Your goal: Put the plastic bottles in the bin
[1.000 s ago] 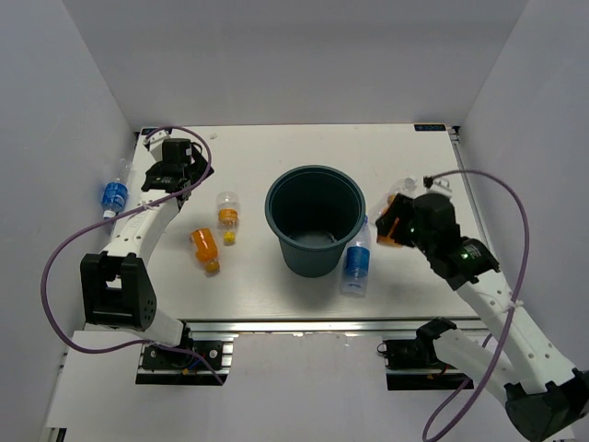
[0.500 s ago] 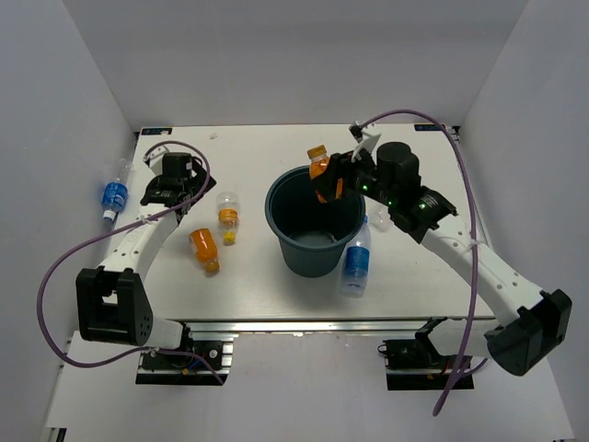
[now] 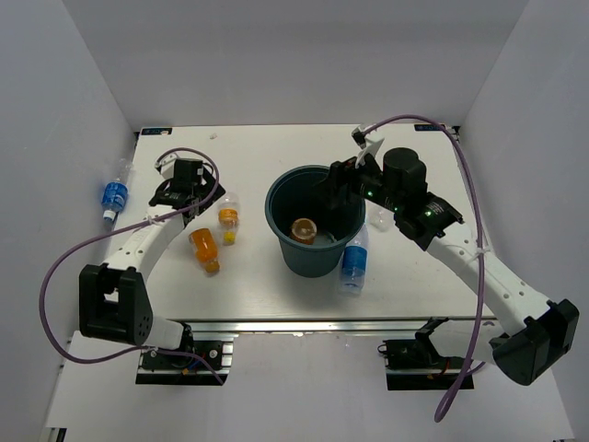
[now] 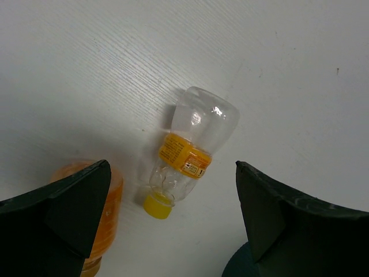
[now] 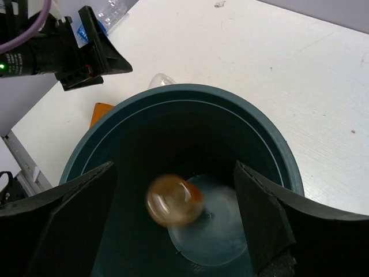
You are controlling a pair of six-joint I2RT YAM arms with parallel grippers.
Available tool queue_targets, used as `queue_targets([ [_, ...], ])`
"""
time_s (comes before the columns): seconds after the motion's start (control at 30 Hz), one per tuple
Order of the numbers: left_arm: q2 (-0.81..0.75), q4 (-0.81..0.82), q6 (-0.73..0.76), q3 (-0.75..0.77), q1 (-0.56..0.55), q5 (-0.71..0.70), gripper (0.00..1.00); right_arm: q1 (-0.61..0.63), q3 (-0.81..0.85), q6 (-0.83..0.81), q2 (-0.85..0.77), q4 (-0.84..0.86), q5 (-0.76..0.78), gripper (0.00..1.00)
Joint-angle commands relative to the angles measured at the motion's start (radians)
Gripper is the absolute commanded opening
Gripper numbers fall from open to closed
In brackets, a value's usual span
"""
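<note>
The bin (image 3: 276,189) stands mid-table. My right gripper (image 3: 339,189) hangs over its mouth, open and holding nothing. Below the gripper (image 5: 173,167), an orange-filled bottle (image 5: 173,200) is blurred inside the bin (image 5: 277,144), loose near its floor (image 3: 305,230). My left gripper (image 3: 191,195) hovers open above a clear orange-labelled bottle (image 3: 226,212) lying on the table. In the left wrist view that bottle (image 4: 193,147) lies between the spread fingers of the gripper (image 4: 173,164), untouched. An orange-filled bottle (image 3: 204,247) lies just left of it (image 4: 101,219).
A blue-labelled bottle (image 3: 355,262) lies against the bin's right side. Another blue-labelled bottle (image 3: 114,193) lies past the table's left edge by the wall. White walls close in on three sides.
My right gripper swung from the right of the bin to over its mouth with the orange bottle, then opened; the bottle dropped into the bin. My left gripper shifted slightly towards the bottles.
</note>
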Motion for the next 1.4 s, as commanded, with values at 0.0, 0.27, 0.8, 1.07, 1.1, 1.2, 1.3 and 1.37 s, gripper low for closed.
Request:
queue_targets([
  [0.0, 0.026, -0.016, 0.009, 0.034, -0.011, -0.014, 0.98, 0.006, 0.016, -0.029, -0.034, 0.045, 0.004, 0.87],
  [0.27, 0.157, -0.016, 0.092, 0.114, -0.031, 0.025, 0.98, -0.063, 0.085, -0.059, -0.072, 0.002, 0.094, 0.89],
  [0.8, 0.460, -0.014, 0.230, 0.274, -0.052, 0.109, 0.93, -0.454, -0.351, 0.221, -0.344, 0.073, 0.052, 0.89],
  [1.07, 0.521, -0.048, 0.218, 0.340, -0.054, 0.121, 0.55, -0.488, -0.472, 0.270, -0.375, 0.042, 0.149, 0.89],
  [1.1, 0.523, -0.058, 0.215, 0.372, -0.052, 0.124, 0.51, -0.488, -0.486, 0.277, -0.376, 0.040, 0.181, 0.89],
  [1.2, 0.504, -0.080, 0.211, 0.422, -0.052, 0.117, 0.44, -0.494, -0.530, 0.287, -0.378, 0.019, 0.221, 0.89],
  [1.3, 0.448, -0.167, 0.189, 0.482, -0.055, 0.001, 0.43, -0.497, -0.550, 0.286, -0.379, 0.001, 0.229, 0.89],
  [1.37, 0.370, -0.203, 0.172, 0.537, -0.054, -0.055, 0.43, -0.498, -0.561, 0.292, -0.385, -0.004, 0.226, 0.89],
])
